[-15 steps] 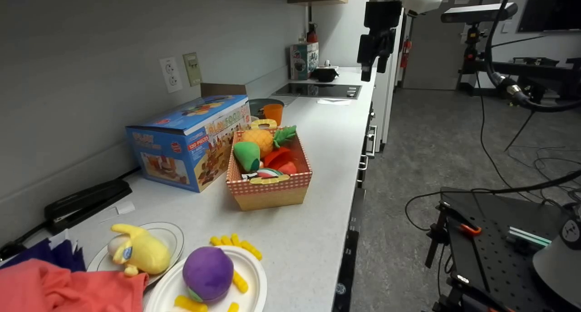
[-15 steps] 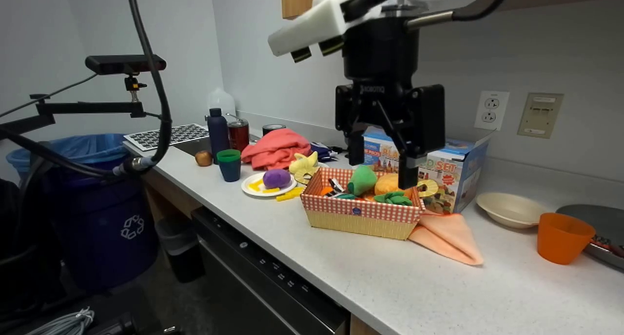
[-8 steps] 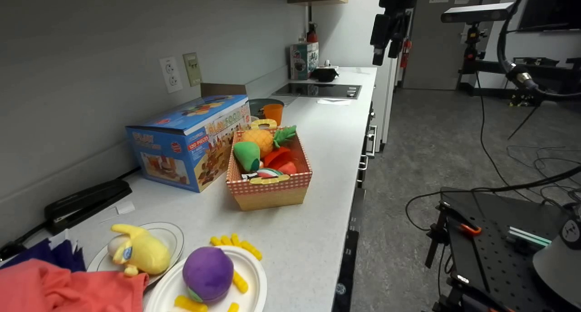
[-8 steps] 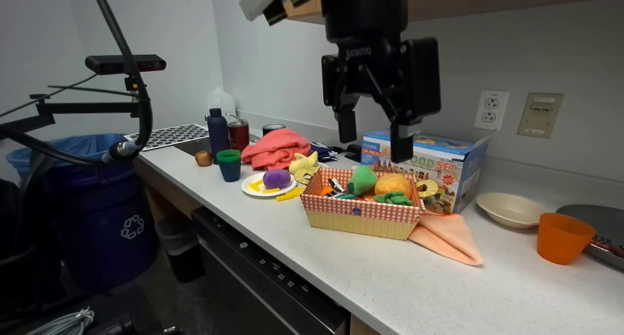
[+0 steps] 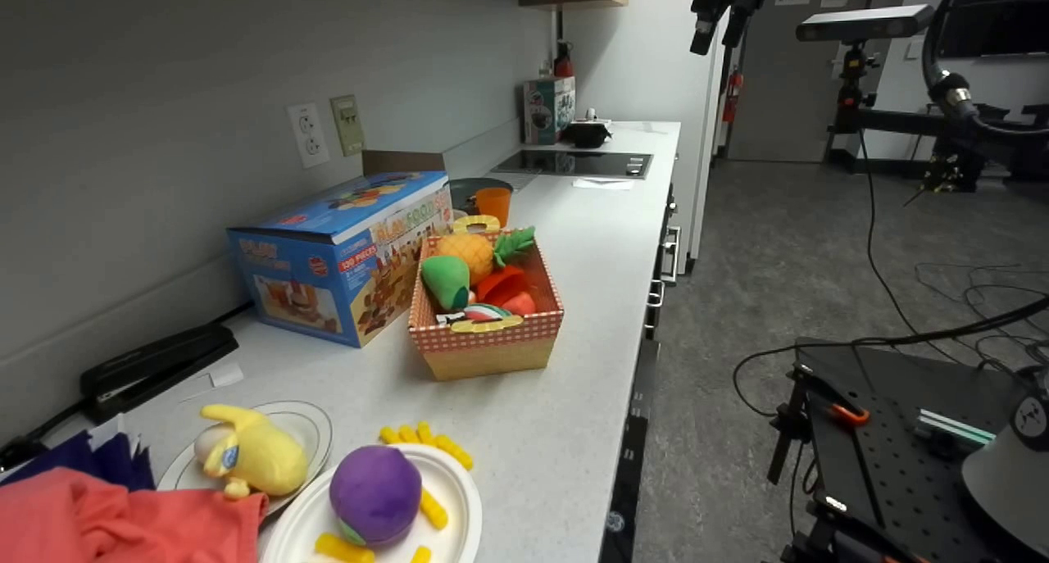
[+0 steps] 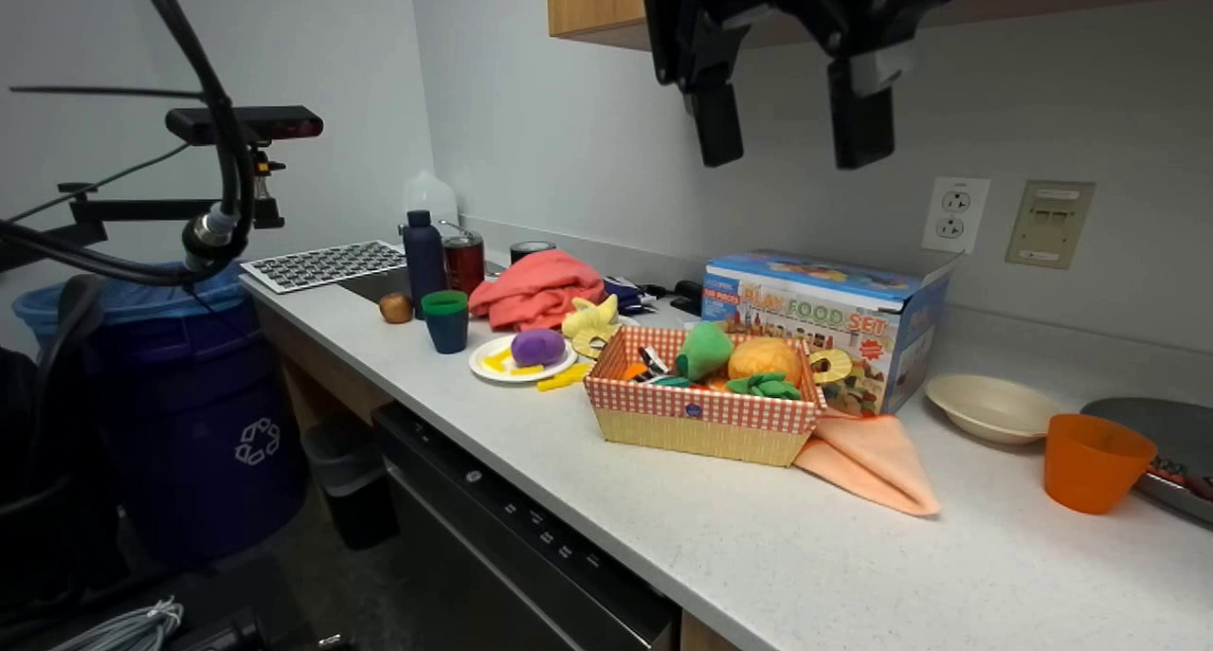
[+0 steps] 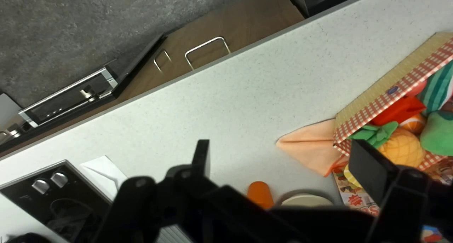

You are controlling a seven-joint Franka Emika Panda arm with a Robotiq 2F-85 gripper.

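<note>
My gripper [image 6: 792, 149] is open and empty, high above the counter; in an exterior view its fingertips [image 5: 717, 38] show at the top edge. In the wrist view its fingers [image 7: 281, 147] are wide apart and touch nothing. The checkered basket [image 6: 701, 433] holds a plush pineapple [image 5: 465, 256], a green plush [image 5: 447, 282] and red pieces. A peach cloth [image 7: 315, 140] sticks out from under the basket. An orange cup [image 6: 1097, 461] and a beige bowl [image 6: 993, 407] stand beside it. A purple plush [image 5: 375, 495] and yellow sticks lie on a white plate [image 5: 467, 497].
The play food box [image 5: 328, 251] stands behind the basket by the wall. A cooktop [image 5: 574, 163] is farther along the counter. A coral cloth [image 6: 540, 291], a dark bottle [image 6: 424, 262] and a blue-green cup [image 6: 445, 321] stand at the far end. A wooden cabinet [image 6: 597, 7] hangs above.
My gripper has risen in both exterior views and shifted to the right in each picture. Its fingers stay open. The things on the counter have not moved.
</note>
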